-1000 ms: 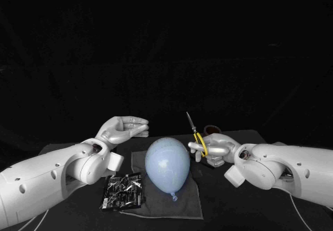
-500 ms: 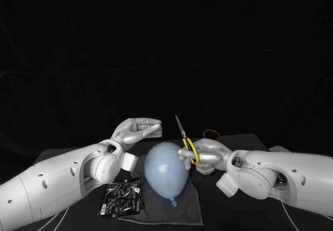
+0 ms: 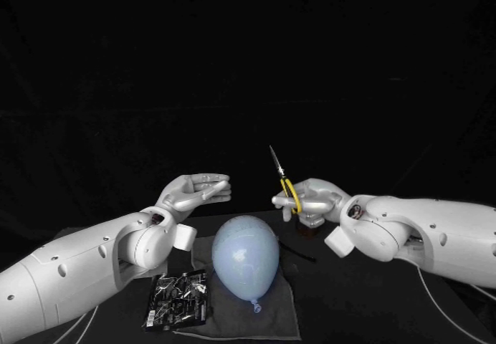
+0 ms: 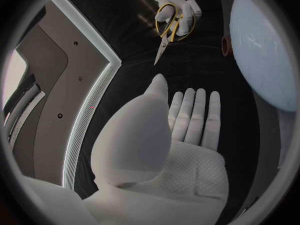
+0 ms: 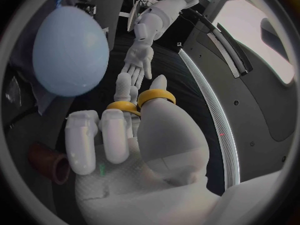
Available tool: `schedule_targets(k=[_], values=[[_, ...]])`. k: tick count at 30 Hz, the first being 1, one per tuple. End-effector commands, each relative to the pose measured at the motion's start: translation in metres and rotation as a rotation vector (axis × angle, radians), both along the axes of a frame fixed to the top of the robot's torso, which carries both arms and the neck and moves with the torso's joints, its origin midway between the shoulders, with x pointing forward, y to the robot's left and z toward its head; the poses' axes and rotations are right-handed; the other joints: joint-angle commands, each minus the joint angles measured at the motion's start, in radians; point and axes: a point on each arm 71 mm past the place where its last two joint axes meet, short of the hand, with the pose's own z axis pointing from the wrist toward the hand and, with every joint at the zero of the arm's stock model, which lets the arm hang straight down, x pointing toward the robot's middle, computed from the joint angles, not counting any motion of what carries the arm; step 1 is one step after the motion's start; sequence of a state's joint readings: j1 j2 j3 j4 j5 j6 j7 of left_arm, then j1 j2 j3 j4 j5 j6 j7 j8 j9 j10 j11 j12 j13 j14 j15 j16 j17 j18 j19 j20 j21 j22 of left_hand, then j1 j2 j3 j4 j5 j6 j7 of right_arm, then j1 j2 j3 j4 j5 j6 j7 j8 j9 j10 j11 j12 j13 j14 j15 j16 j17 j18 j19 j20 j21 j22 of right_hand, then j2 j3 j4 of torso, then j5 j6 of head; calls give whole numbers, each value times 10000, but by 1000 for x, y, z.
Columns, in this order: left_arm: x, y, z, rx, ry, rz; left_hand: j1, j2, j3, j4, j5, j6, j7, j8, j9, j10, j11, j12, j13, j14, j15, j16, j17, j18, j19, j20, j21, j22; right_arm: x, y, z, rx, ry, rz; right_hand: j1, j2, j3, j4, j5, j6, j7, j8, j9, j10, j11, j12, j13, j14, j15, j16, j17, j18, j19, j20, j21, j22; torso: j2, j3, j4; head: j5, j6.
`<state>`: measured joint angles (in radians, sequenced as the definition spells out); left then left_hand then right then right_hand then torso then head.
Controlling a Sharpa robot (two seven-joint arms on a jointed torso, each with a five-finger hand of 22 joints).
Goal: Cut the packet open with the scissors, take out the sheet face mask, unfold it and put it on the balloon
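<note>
Packet (image 3: 178, 301) lies at seven o'clock of the balloon (image 3: 246, 254); our right hand (image 3: 310, 202) grips scissors (image 3: 279, 170), left hand (image 3: 196, 190) spread, empty; we risk the blades puncturing it.

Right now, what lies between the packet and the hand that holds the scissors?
The blue balloon, on its grey cloth, lies between the packet and the right hand with the scissors; the head view shows it.

The black desk (image 3: 393, 301) carries a dark grey cloth mat (image 3: 271, 326) — a shiny black foil packet (image 3: 175, 299) overlaps its left edge — and a small brown pot (image 5: 49, 161) farther back.
</note>
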<state>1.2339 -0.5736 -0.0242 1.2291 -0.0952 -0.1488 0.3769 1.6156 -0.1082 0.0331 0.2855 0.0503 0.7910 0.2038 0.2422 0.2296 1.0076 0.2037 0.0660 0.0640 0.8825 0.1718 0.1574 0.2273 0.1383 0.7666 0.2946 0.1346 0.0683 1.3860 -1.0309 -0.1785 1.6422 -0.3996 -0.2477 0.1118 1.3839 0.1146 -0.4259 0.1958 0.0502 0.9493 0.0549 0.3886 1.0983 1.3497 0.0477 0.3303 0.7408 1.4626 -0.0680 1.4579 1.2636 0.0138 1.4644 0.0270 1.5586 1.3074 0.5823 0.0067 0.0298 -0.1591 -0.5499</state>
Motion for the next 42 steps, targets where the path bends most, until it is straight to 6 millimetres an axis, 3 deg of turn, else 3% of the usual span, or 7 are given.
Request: schedule_targets(k=[1, 8, 11, 24, 27, 39, 42], values=[[8, 10, 5, 37, -97, 110, -85, -30, -92, 0, -25, -83, 524, -54, -11, -49, -2, -18, -1, 75, -3, -16, 13, -6, 47, -49, 26, 16, 14, -5, 7, -2559, -962, 190, 1569, 1344, 6, -132, 3, 36, -103, -71, -28, 648, -761, -40, 20, 566, -223, 72, 74, -129, 1048, -58, 86, 2622, 8, -2, -2, -36, 47], [36, 19, 19, 1043, -655, 392, -162, -15, -97, 19, -11, 43, 323, 3, -9, 200, -151, 91, 32, 335, -119, 66, 70, 168, 351, -56, 175, 61, 57, -22, 26, -6428, -1986, -667, 1619, 1300, -89, -152, -7, 123, -106, -107, -49, 688, -766, -51, 28, 586, -228, 113, 180, -138, 1064, -67, 122, 2634, 12, -25, 24, -186, 125], [45, 15, 24, 1692, -1084, 410, -294, -47, -118, 34, -18, 106, 246, 30, -10, 358, -215, 123, 36, 457, -175, 99, 104, 261, 502, -56, 245, 73, 72, -22, 32, -8251, -2688, -870, 1620, 1295, -101, -151, -7, 134, -107, -110, -52, 693, -767, -52, 28, 596, -229, 131, 230, -138, 1064, -68, 122, 2634, 27, -8, -47, -179, 155], [85, 38, 57, 3239, -2355, 2734, -552, -150, -152, 40, -18, 10, 357, -51, -67, 367, -148, 43, 18, 319, -113, -53, 91, 245, 406, -36, 153, 7, 129, 8, 47, -12767, -4639, -1805, 1678, 1253, -247, -99, -2, 249, -130, -190, -91, 739, -784, -106, 13, 604, -243, 153, 267, -138, 1064, -82, 122, 2634, 120, 57, -129, -61, 269], [90, 41, 63, 3651, -2704, 3254, -601, -242, -53, 48, -16, -70, 413, -107, -104, 89, -81, -21, 8, 285, -70, -130, 93, 454, 1118, -120, 557, 167, 135, 22, 48, -13364, -5088, -1702, 1712, 1261, -286, -72, -3, 234, -109, -262, -121, 684, -768, -183, -25, 595, -237, 139, 231, -138, 1064, -83, 122, 2634, 149, 49, -130, -27, 275], [91, 19, 77, 4950, -3850, 2763, -761, -486, 113, 69, -16, -232, 493, -210, -172, -403, 60, -20, 2, -376, 138, -615, -41, 25, 85, -29, -41, -31, 142, 78, 46, -14728, -7013, -1103, 1771, 1164, -353, 91, -4, 130, 15, -583, -239, 458, -659, -575, -269, 541, -149, 50, 23, -138, 1064, -28, 122, 2634, 348, -15, -127, 161, 401], [92, 12, 83, 5378, -4182, 2550, -823, -690, -2, 93, -11, -697, 596, -400, -298, -811, 167, -48, -16, -603, 239, -781, -116, -33, 33, -38, -73, -2, 141, 92, 44, -14941, -7513, -893, 1782, 1128, -358, 137, -4, 103, 52, -668, -265, 424, -625, -682, -350, 529, -121, 26, -27, -138, 1064, -6, 122, 2634, 460, -33, -148, 261, 391]])
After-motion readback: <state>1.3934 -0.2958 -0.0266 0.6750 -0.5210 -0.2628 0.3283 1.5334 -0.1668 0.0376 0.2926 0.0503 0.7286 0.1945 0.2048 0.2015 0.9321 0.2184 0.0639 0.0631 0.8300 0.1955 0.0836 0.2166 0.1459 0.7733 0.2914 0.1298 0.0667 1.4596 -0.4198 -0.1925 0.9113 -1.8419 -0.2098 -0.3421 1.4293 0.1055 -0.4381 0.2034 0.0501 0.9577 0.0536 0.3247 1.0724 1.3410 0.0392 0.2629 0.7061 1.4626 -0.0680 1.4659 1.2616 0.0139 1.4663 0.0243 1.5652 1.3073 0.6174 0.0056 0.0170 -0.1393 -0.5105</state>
